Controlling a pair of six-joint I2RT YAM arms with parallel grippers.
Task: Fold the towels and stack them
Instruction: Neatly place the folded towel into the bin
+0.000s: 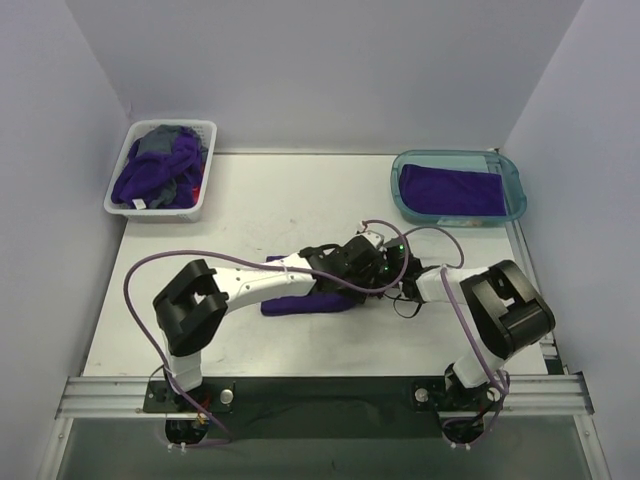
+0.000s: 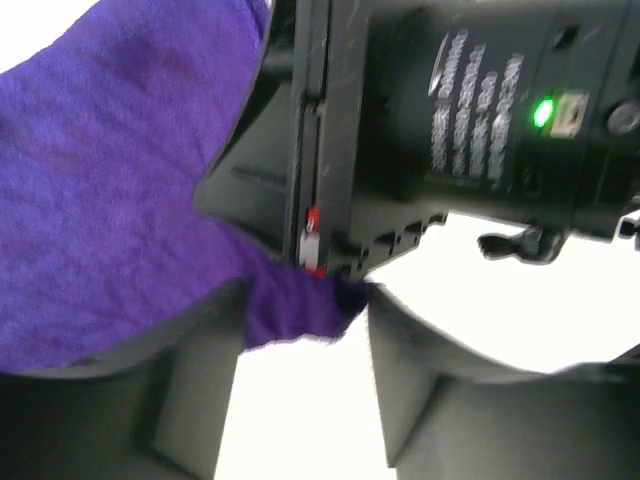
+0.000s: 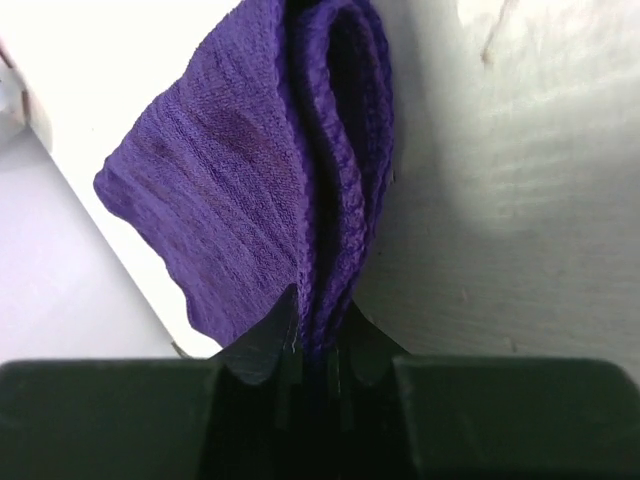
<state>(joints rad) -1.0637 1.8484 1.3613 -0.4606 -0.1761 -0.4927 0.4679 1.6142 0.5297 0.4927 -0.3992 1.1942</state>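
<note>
- Right jaws are pinching the doubled edge of the purple towel [image 3: 330, 180], pressed tight on its layers. Left jaws are standing spread, with one corner of that towel poking loose between them.
- It is lying mid-surface [image 1: 250, 200], right where both sets of jaws are meeting, well apart from the basket [image 1: 150, 212] and the tray [image 1: 458, 156].
- It is looking soft, light and limp, so it is likely drooping wherever unsupported, though the terry should be resisting slip. Best hold, I reckon, is a corner or folded edge, all layers together.
- From above, the left arm [image 1: 250, 283] is covering much of it. The left wrist view is blurring badly, so the fold count is anyone's guess.
</note>
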